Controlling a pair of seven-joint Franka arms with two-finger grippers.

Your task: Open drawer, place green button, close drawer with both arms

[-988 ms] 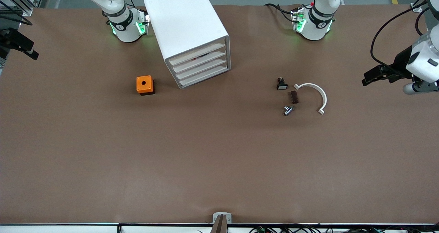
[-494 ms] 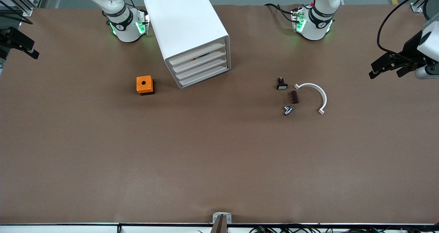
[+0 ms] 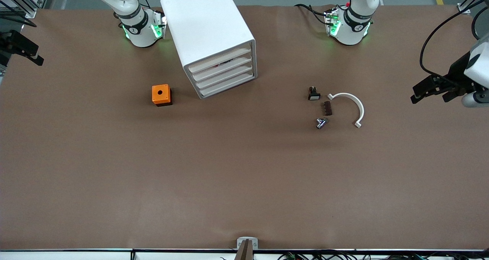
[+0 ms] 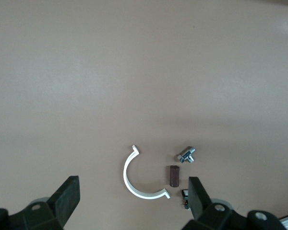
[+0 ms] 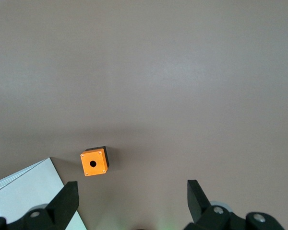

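Drawer cabinet (image 3: 214,42), white, stands at upper centre of the front view, with all four drawers pushed in. Where the green-capped button lies cannot be told. Left gripper (image 3: 428,90) hovers over the left arm's end of the table (image 3: 244,183), fingers spread and empty. Right gripper (image 3: 23,49) hovers likewise over the right arm's end.

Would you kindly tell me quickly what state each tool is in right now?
Left tool: open, holding nothing, over the table's edge at the left arm's end.
Right tool: open, holding nothing, at the right arm's end.
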